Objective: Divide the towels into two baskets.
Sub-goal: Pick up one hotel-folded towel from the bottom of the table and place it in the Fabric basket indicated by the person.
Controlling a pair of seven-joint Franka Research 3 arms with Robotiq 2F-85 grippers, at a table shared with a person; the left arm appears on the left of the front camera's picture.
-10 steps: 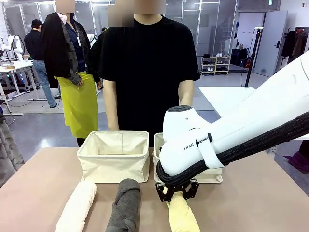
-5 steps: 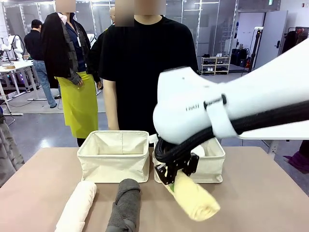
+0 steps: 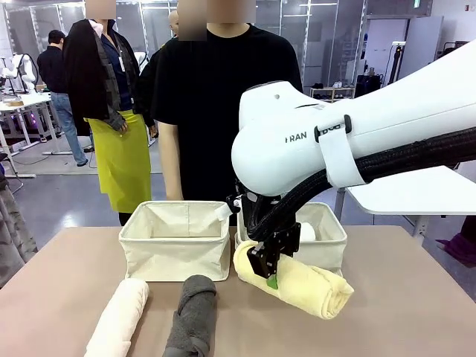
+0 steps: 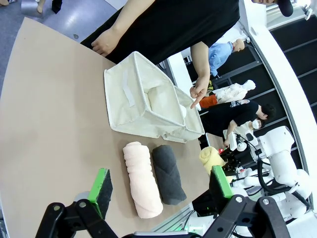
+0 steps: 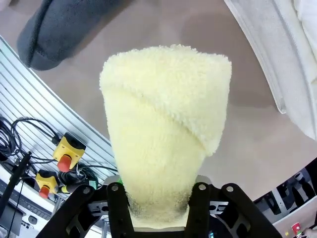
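My right gripper is shut on one end of the yellow towel, which hangs above the table just in front of the right basket. A white towel lies inside that basket. The left basket stands beside it. The pale pink towel and the dark grey towel lie on the table in front of the left basket. In the right wrist view the yellow towel stands out from my right gripper. My left gripper is open, high above the table's left side.
A person in a black shirt stands behind the baskets; one hand points down near the far basket. The brown table has free room at the right. Emergency-stop buttons and cables lie beyond the table's near edge.
My right arm has lifted the yellow towel off the table and swung it up and back, so it now hangs crosswise before the right basket. The other towels have not moved.
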